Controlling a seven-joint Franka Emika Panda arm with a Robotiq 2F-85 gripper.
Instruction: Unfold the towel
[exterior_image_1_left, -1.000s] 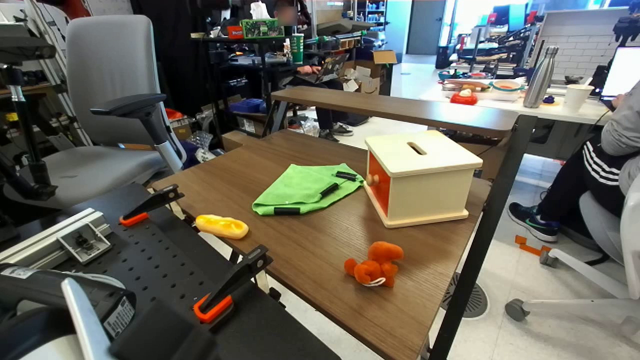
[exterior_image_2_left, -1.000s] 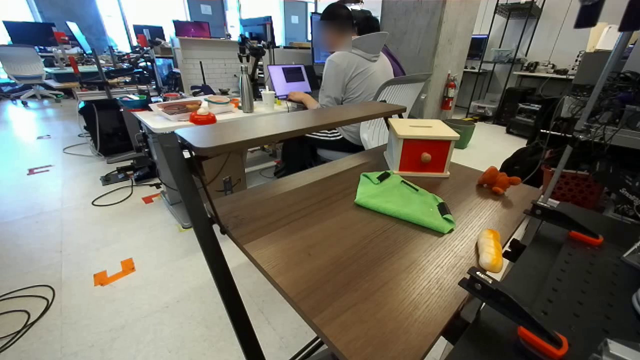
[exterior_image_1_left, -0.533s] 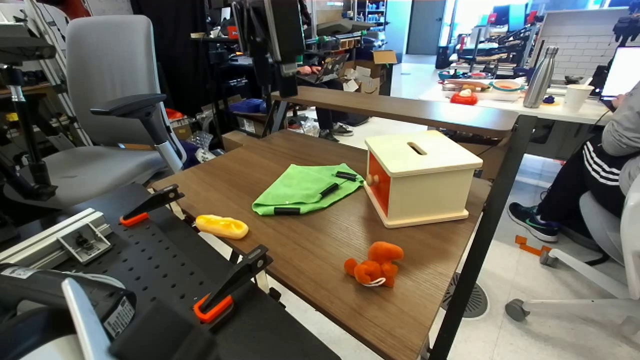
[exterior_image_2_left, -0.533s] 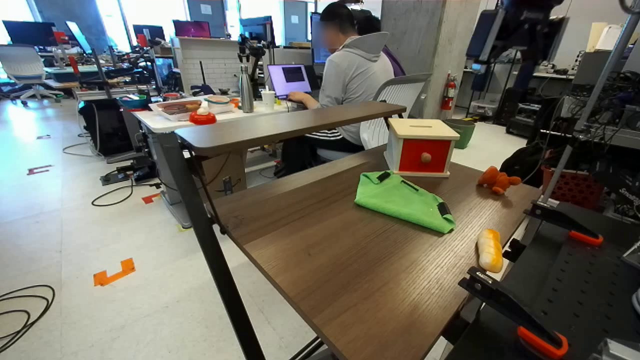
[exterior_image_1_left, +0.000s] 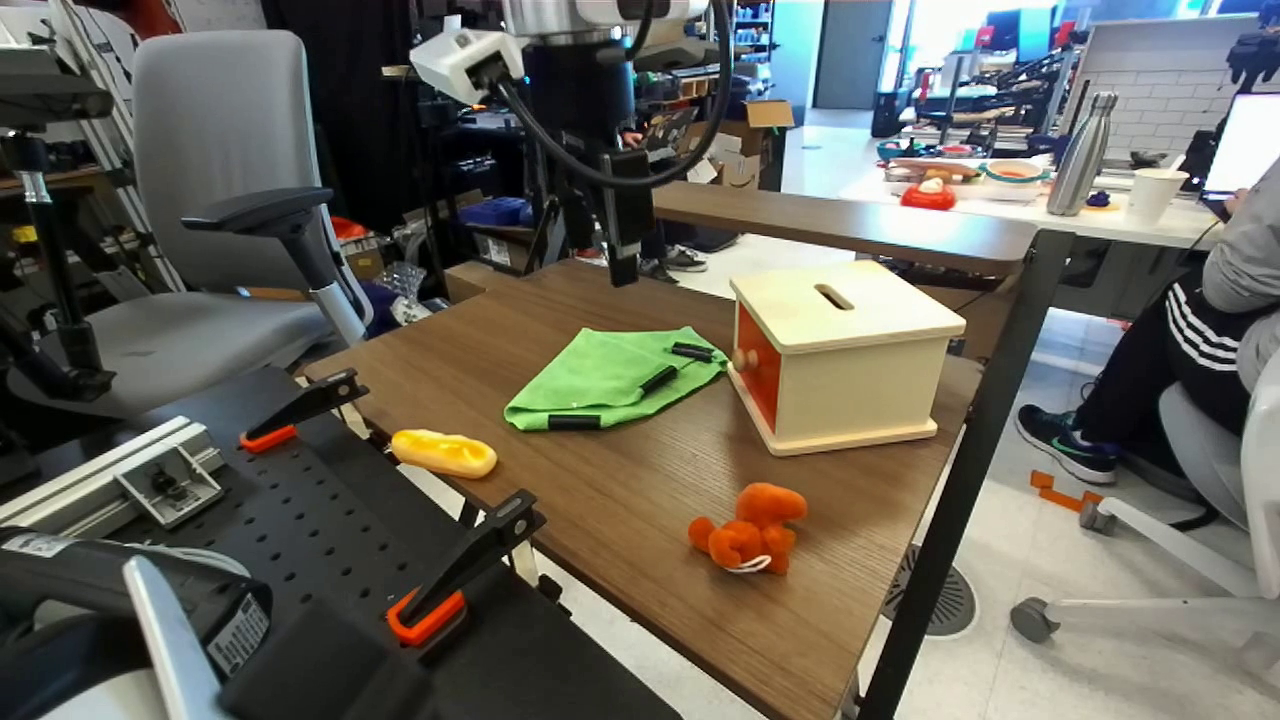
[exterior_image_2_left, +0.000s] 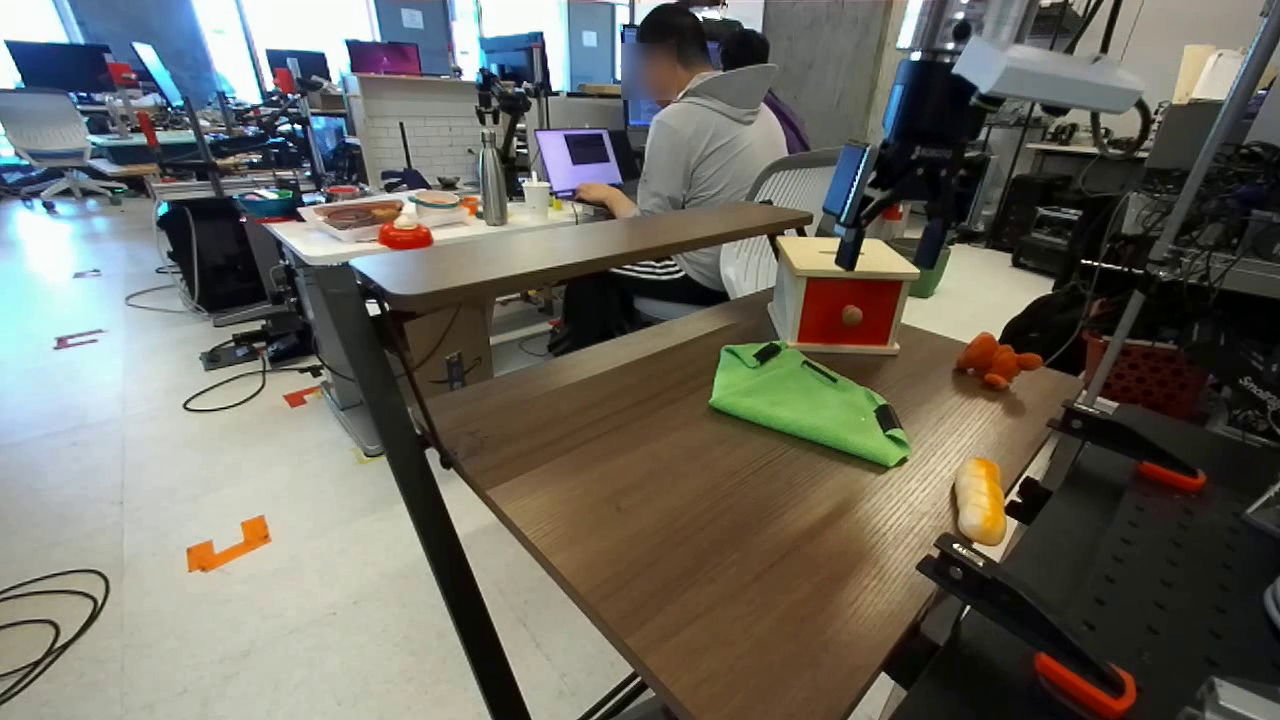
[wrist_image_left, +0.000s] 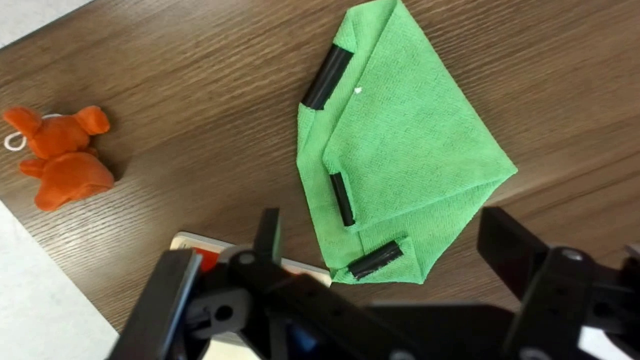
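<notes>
The lime-green towel lies folded on the brown table, with black strips on its folds and corners. It shows in both exterior views (exterior_image_1_left: 600, 370) (exterior_image_2_left: 790, 405) and fills the middle of the wrist view (wrist_image_left: 415, 135), with a loose folded layer on top. My gripper hangs above the table in the air, apart from the towel, pointing down; it shows in both exterior views (exterior_image_1_left: 600, 255) (exterior_image_2_left: 890, 258). In the wrist view the gripper (wrist_image_left: 381, 215) has its fingers wide apart with nothing between them; the towel's corner with a black strip appears below the gap.
The pale wooden box (exterior_image_1_left: 860, 385) with a red drawer front stands right beside the towel. An orange plush toy (exterior_image_1_left: 755, 530) and a yellow bread-shaped toy (exterior_image_1_left: 443, 453) lie on the table. A raised shelf (exterior_image_1_left: 800, 220) runs along one edge. Black clamps (exterior_image_1_left: 480, 550) hold the table edge.
The arm has come into both exterior views from above and moved down and over the table towards the towel. The towel, box and toys have not moved.
</notes>
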